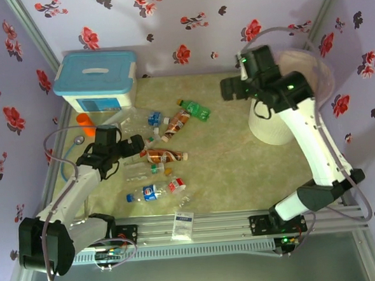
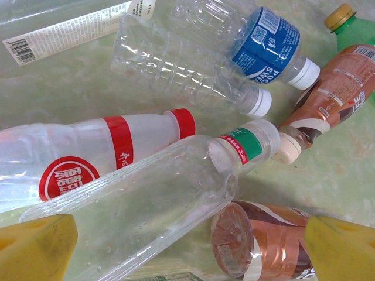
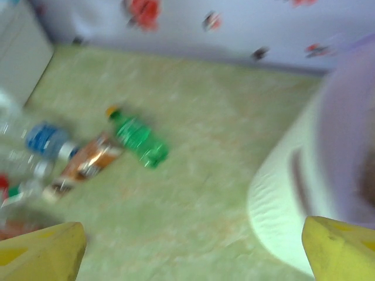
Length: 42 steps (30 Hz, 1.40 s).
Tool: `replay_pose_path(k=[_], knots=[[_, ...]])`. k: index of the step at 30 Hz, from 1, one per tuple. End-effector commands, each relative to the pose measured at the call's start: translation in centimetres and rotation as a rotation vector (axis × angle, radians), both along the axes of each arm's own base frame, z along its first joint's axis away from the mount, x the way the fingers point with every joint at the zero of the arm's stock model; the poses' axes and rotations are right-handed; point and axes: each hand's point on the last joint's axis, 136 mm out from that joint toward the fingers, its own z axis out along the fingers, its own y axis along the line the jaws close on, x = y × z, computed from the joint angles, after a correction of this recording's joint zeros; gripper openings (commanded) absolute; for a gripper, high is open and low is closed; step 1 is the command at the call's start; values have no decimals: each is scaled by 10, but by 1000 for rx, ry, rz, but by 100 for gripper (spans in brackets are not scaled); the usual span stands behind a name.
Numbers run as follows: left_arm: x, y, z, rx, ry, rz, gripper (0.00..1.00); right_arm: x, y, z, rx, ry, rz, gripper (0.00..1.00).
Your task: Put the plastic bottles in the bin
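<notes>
Several plastic bottles lie in a heap on the green mat left of centre, among them a green one [image 1: 195, 109], an amber one [image 1: 163, 156] and a blue-labelled one [image 1: 154, 192]. My left gripper [image 1: 133, 144] hovers open over the heap. Between its yellow fingers [image 2: 35, 249] lie a clear green-labelled bottle [image 2: 176, 199] and the base of an amber bottle [image 2: 263, 240], neither gripped. A red-labelled bottle [image 2: 88, 158] lies alongside. My right gripper [image 1: 229, 87] stands open and empty in the air, just left of the white bin [image 1: 273, 130]. Its blurred wrist view catches the bin's wall [image 3: 293, 199] and the green bottle [image 3: 137, 140].
A white box with a light-blue lid [image 1: 96, 79] stands at the back left, with a small orange cylinder [image 1: 84, 119] in front of it. A flat packet [image 1: 183, 225] lies on the front rail. Floral walls close in the back and both sides.
</notes>
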Motion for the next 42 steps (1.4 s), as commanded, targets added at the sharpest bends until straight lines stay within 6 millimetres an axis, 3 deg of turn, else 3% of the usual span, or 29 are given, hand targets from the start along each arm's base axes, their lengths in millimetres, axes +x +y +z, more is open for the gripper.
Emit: replay_pose_path(k=[1, 4, 9, 14, 18, 21, 34, 42], knots=[[3, 0, 2, -9, 4, 7, 99, -24, 29, -55, -18, 200, 113, 95], [2, 1, -2, 2, 21, 3, 99, -24, 39, -87, -33, 260, 134, 94], [1, -2, -5, -12, 35, -3, 99, 0, 61, -129, -62, 295, 180, 91], [-3, -1, -2, -5, 40, -9, 99, 55, 70, -179, -253, 295, 240, 92], [-7, 0, 4, -7, 30, -10, 100, 97, 73, -211, -233, 351, 266, 86], [-11, 2, 9, -10, 19, -8, 100, 113, 76, -231, -224, 402, 307, 85], [-12, 2, 4, -18, 21, -3, 100, 134, 107, -285, -187, 461, 509, 91], [-13, 1, -3, -15, 27, -15, 100, 140, 114, -315, -153, 491, 521, 89]])
